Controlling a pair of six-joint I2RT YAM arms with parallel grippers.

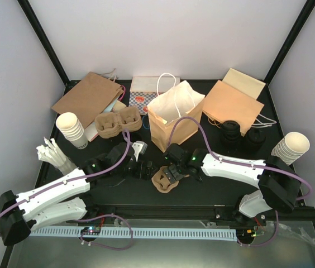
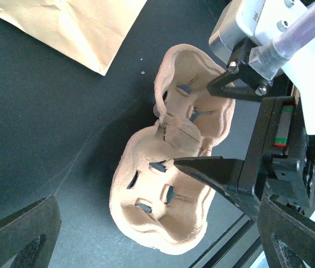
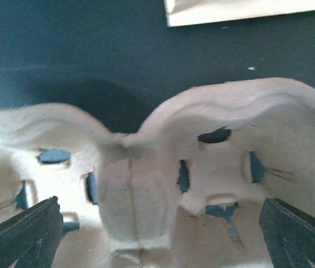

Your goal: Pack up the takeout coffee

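Note:
Two stacks of black cup lids (image 1: 230, 130) (image 1: 253, 139) stand at the right, behind my right arm. A brown pulp cup carrier (image 1: 165, 182) lies near the table's front middle. It lies in the middle of the left wrist view (image 2: 163, 195) and fills the right wrist view (image 3: 224, 167), and both its wells are empty. My right gripper (image 1: 172, 172) is open and sits low over the carrier, its fingers (image 2: 208, 167) straddling the middle ridge. My left gripper (image 1: 142, 167) is open and empty, just left of the carrier. No cup shows in either wrist view.
An open brown paper bag (image 1: 171, 120) stands behind the carrier. A second carrier (image 1: 115, 123) lies at back left. Flat paper bags (image 1: 87, 97) (image 1: 233, 103) lie at the back. Stacks of cream cups stand at left (image 1: 71, 129) and right (image 1: 290, 148).

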